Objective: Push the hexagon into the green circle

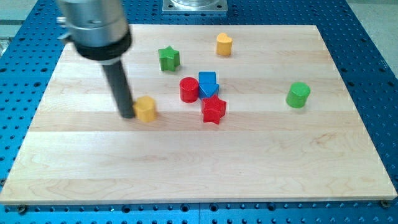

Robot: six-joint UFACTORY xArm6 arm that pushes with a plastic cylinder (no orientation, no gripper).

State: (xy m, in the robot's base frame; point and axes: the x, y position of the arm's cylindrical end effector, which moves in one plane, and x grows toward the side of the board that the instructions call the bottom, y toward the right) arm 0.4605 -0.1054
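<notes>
A yellow hexagon block lies left of the board's middle. My tip stands right against its left side, touching or nearly touching it. The green circle block sits far off toward the view's right, at about the same height on the board. Between them lie a red circle block, a blue block and a red star block, clustered together.
A green star block and a yellow block sit near the view's top. The wooden board rests on a blue perforated table. The arm's wide dark body hangs over the top left.
</notes>
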